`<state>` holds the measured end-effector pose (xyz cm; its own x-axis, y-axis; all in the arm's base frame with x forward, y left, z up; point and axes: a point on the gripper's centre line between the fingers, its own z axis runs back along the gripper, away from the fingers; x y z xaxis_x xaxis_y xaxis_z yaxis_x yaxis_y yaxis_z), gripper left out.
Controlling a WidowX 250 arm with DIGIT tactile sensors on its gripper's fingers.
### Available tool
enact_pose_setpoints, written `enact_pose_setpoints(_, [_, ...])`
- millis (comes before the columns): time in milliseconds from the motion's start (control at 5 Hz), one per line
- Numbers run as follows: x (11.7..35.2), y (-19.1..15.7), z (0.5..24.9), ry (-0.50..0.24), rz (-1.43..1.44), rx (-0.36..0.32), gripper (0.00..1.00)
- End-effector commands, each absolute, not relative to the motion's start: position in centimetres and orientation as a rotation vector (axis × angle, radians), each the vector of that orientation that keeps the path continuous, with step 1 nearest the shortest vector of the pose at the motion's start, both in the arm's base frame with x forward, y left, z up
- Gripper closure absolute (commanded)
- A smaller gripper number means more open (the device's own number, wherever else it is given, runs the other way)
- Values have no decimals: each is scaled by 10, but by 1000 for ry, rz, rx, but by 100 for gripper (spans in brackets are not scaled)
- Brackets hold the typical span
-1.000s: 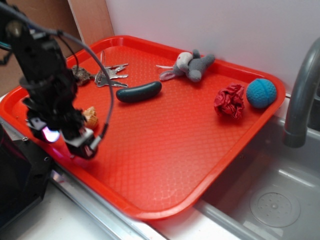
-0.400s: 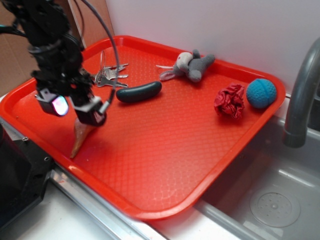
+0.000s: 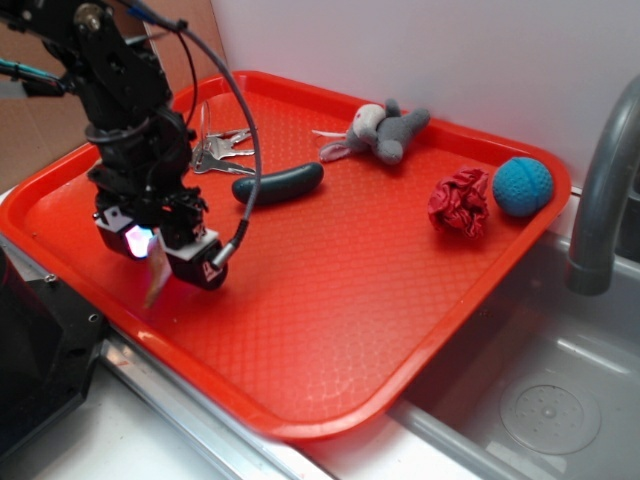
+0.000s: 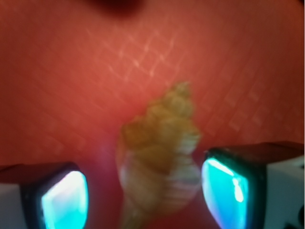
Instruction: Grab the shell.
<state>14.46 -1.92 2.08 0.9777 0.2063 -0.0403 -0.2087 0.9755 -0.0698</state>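
From the exterior view, the black robot arm hangs over the near-left part of the red tray point(image 3: 330, 300), its hand point(image 3: 160, 250) lit pinkish-white underneath. The shell point(image 3: 155, 282) pokes out directly below the hand, its thin point slanting down toward the tray floor. Beyond the hand lie a bunch of keys point(image 3: 222, 152) and a dark green pickle-shaped toy point(image 3: 279, 184); farther off on its far right sit a grey stuffed animal point(image 3: 385, 130), a crumpled red ball point(image 3: 459, 203) and a blue knitted ball point(image 3: 522, 186). A grey faucet point(image 3: 603, 190) rises past the tray's edge.

From the wrist view, the blurred tan, ribbed shell point(image 4: 159, 164) fills the gap between the two glowing turquoise finger pads point(image 4: 64, 200). The hand point(image 4: 144, 193) is open around the shell, red tray point(image 4: 71, 71) behind.
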Motion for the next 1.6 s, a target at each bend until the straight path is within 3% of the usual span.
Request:
enact_pose_setpoints(0, [141, -17, 10, 53, 248, -29, 100])
enact_pose_setpoints(200, [141, -7, 22, 36, 287, -49, 100])
enact_pose_setpoints(400, [145, 6, 50, -16, 328, -76, 100])
enact_pose_setpoints(600, [163, 9, 100, -115, 317, -89, 100])
enact_pose_setpoints(800, [184, 1, 150, -108, 297, -65, 100])
enact_pose_setpoints(1000, [221, -19, 174, -78, 290, 3, 100])
enact_pose_setpoints(1400, [223, -24, 167, -67, 269, 60, 100])
